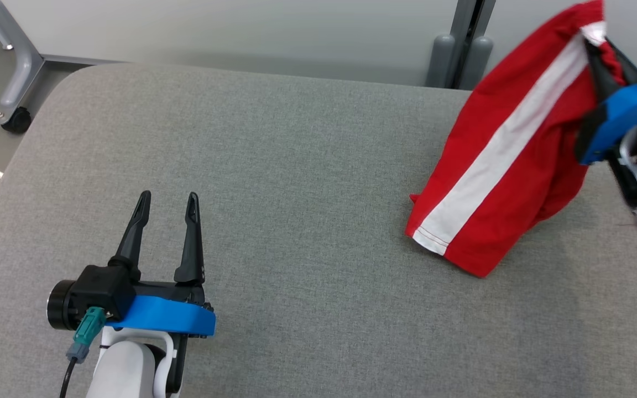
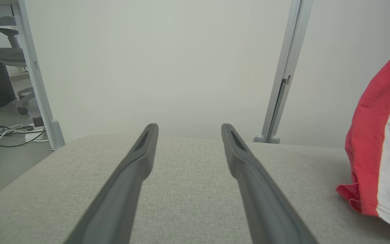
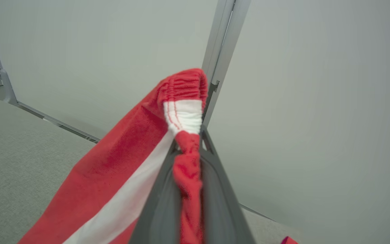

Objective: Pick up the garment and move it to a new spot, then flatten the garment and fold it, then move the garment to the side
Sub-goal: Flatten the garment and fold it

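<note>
My right gripper pinches the shorts at the waistband, hem below touching the table; left gripper spread wide, empty; placing, flattening, folding remain.

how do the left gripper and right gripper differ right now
The left gripper has its fingers spread with nothing between them; the right gripper has its fingers shut on the red garment at its waistband. The left gripper is held well above the gray table; the right gripper is raised at the far right, with the garment hanging from it. Both have long dark fingers and a blue band behind them.
</note>
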